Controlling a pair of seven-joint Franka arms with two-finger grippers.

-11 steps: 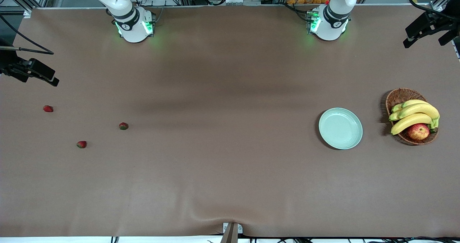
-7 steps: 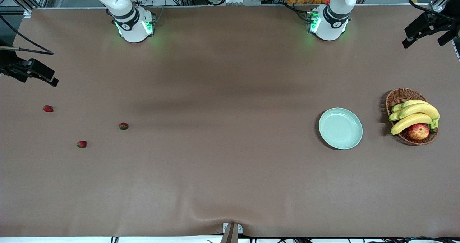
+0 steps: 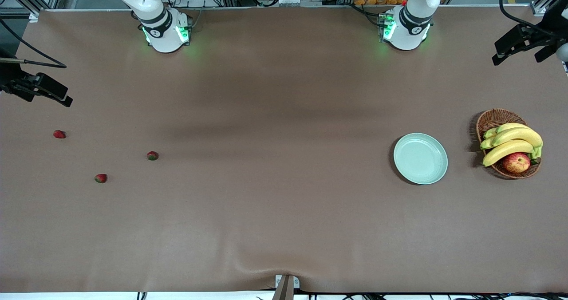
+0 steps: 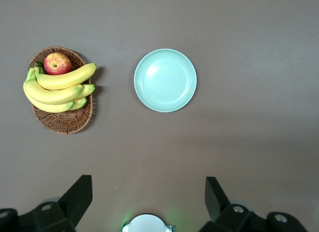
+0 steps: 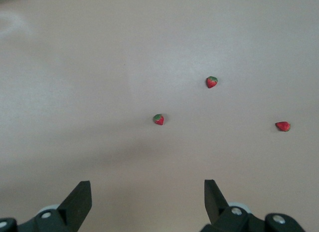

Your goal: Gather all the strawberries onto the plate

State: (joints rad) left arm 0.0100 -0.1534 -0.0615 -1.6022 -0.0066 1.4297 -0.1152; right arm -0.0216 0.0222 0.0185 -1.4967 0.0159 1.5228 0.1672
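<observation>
Three strawberries lie apart at the right arm's end of the table: one (image 3: pixel 59 134), one (image 3: pixel 152 155), and one (image 3: pixel 100 178) nearest the front camera. The right wrist view shows them too (image 5: pixel 159 119), (image 5: pixel 212 82), (image 5: pixel 282 126). The pale green plate (image 3: pixel 420 158) lies empty toward the left arm's end and also shows in the left wrist view (image 4: pixel 165 80). My right gripper (image 5: pixel 148 194) is open and empty, high over the table beside the strawberries. My left gripper (image 4: pixel 148 192) is open and empty, high over the table between its base and the plate.
A wicker basket (image 3: pixel 488 119) with bananas (image 3: pixel 510 142) and a red-yellow apple (image 3: pixel 516 162) stands beside the plate, at the left arm's end; the left wrist view shows it as well (image 4: pixel 62 119). The arm bases (image 3: pixel 166 31), (image 3: pixel 406 29) stand at the table's back edge.
The left gripper has shifted slightly in the front view. The right gripper, strawberries, plate and basket have not moved.
</observation>
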